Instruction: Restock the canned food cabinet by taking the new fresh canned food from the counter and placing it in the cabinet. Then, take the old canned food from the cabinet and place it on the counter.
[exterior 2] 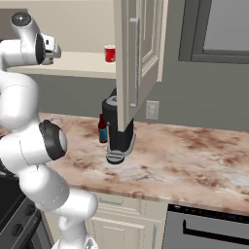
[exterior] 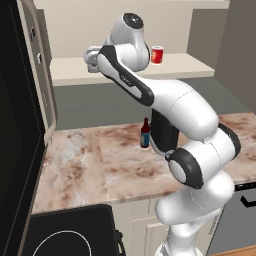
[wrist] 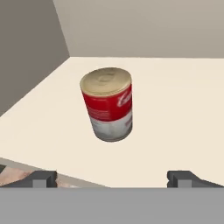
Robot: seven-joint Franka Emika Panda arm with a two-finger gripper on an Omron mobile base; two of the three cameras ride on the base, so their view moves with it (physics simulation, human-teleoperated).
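the gripper point(wrist: 112, 178) stands spread as wide as it goes, its two dark tips far apart at the bottom of the hand view with nothing between them, so it holds nothing. just ahead of it, past the front edge of the shelf board, the old canned food point(wrist: 107, 104) stands upright on the cabinet point(wrist: 175, 113) shelf, red middle, pale grey lower band and a tan lid, near the cabinet's side wall and clear of the fingers. from the left base view the hand sits at the shelf's front edge with the arm reaching up to it. further along the same shelf, well apart from the gripper, the new fresh canned food point(exterior: 157, 54) stands upright, bright red with a white rim; the right base view shows it point(exterior 2: 110, 54) beside the open cabinet door point(exterior 2: 138, 58). below the gripper lies the counter point(exterior: 90, 160), with a small dark bottle point(exterior: 145, 133) and a dark appliance point(exterior 2: 117, 131) standing on it. judging from this, the first half of the task looks done, since the fresh can already rests in the cabinet. the second half is only at its approach: the old can is not yet gripped, and it remains to close on it, lift it off the shelf and set it down on the counter.
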